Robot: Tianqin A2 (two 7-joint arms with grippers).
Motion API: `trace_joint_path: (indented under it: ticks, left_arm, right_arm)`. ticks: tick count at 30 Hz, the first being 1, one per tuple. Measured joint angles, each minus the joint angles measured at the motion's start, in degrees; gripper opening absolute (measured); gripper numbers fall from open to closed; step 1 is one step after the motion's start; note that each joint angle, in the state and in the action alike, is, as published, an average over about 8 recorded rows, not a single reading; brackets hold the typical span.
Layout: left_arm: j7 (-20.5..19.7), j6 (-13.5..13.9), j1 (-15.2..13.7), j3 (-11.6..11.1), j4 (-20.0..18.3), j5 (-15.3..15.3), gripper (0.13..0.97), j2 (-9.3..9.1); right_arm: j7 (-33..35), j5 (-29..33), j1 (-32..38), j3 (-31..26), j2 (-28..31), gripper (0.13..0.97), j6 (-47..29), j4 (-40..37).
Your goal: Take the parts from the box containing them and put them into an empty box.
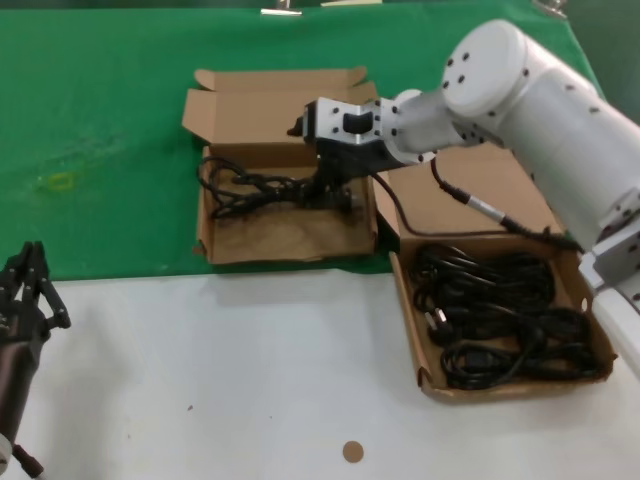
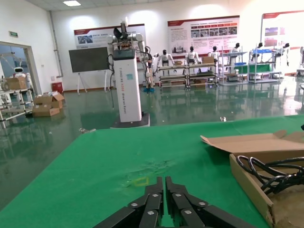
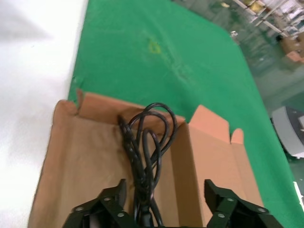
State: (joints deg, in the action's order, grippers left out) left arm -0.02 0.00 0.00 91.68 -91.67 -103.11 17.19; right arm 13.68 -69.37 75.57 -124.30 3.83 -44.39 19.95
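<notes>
green cloth (image 1: 100, 150), white tabletop (image 1: 250, 380) (small brown disc (image 1: 352, 452))

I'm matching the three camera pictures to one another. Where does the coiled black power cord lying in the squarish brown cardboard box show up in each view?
Head view: the coiled black power cord lies along the back of the squarish brown cardboard box, under the open right gripper.
Left wrist view: its loops show at the right edge, inside the box wall.
Right wrist view: it runs up from between the fingers.
Shared landmark: the green table cover.
</notes>
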Motion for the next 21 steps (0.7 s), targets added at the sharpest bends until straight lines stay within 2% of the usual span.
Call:
trace_joint_path:
  ticks: [2,5,10,14,19,21]
  left_arm:
    - [0.0,0.0,0.0,0.0,0.0,0.0,0.153,0.0]
    - [0.0,0.0,0.0,0.0,0.0,0.0,0.153,0.0]
    - [0.0,0.0,0.0,0.0,0.0,0.0,0.2,0.0]
    - [0.0,0.0,0.0,0.0,0.0,0.0,0.228,0.0]
    - [0.0,0.0,0.0,0.0,0.0,0.0,0.319,0.0]
    - [0.0,0.0,0.0,0.0,0.0,0.0,0.356,0.0]
  right_arm:
    - [-0.2,-0.6,-1.3,0.6,0.2,0.451,0.8,1.3]
    - [-0.7,-1.7,-3.7,1.6,0.7,0.53,2.2,3.5]
    - [-1.5,-3.8,-8.5,3.6,1.5,0.663,4.9,8.0]
    - [-2.3,-5.6,-12.6,5.4,2.2,0.728,7.3,11.9]
    - [-3.2,-7.9,-17.7,7.6,3.1,0.836,10.4,16.8]
    - [-3.6,-8.8,-19.7,8.5,3.5,0.848,11.6,18.7]
